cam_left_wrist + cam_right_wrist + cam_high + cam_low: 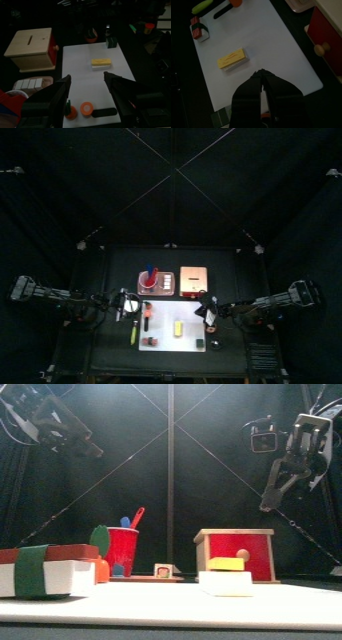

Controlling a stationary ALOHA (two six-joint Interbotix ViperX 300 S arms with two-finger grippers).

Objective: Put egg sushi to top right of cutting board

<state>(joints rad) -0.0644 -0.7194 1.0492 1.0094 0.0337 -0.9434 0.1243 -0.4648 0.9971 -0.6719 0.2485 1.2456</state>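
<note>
Fig.: right gripper [262, 75], jaws nearly shut w/ nothing held, hangs over white rectangular cutting board [271, 45] near small yellow block-shaped egg sushi [231, 59] lying mid-board; left gripper [87, 82] open, empty; sushi prob. light, smooth, stiff—pinch across narrow sides.

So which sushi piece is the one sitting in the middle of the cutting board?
The egg sushi, the yellow block in the middle of the white board. The red-and-white piece sits near its edge.
</note>
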